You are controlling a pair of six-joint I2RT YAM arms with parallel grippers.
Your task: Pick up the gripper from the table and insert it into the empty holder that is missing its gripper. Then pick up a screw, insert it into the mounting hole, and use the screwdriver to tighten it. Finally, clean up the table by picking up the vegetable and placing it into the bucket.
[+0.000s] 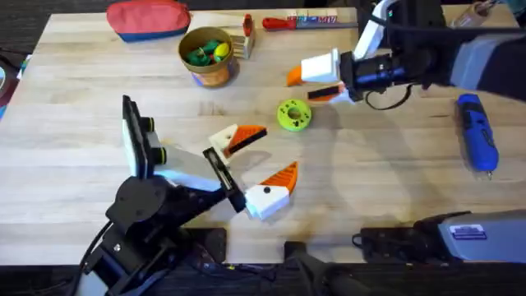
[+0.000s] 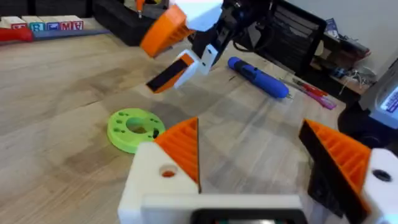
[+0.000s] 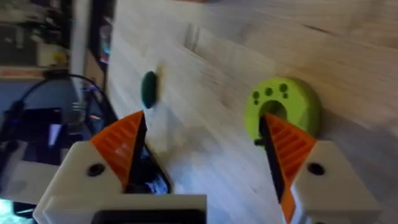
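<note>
The screw holder, a lime-green round disc with holes, lies mid-table; it also appears in the left wrist view and the right wrist view. My right gripper hovers open just behind it, holding nothing, its orange-padded white fingers spread wide. My left gripper is open on the near side, with nothing between its fingers. The blue screwdriver lies at the right on the table. The yellow-tan bucket stands at the back with green and yellow pieces inside. The gripper finger sits in its holder on my left gripper, its screw hole empty, and the screw stands in the lime-green disc.
A red zip pouch lies at the back left. A red-handled tool lies along the back edge. A small wooden block stands beside the bucket. A small dark green thing lies on the wood.
</note>
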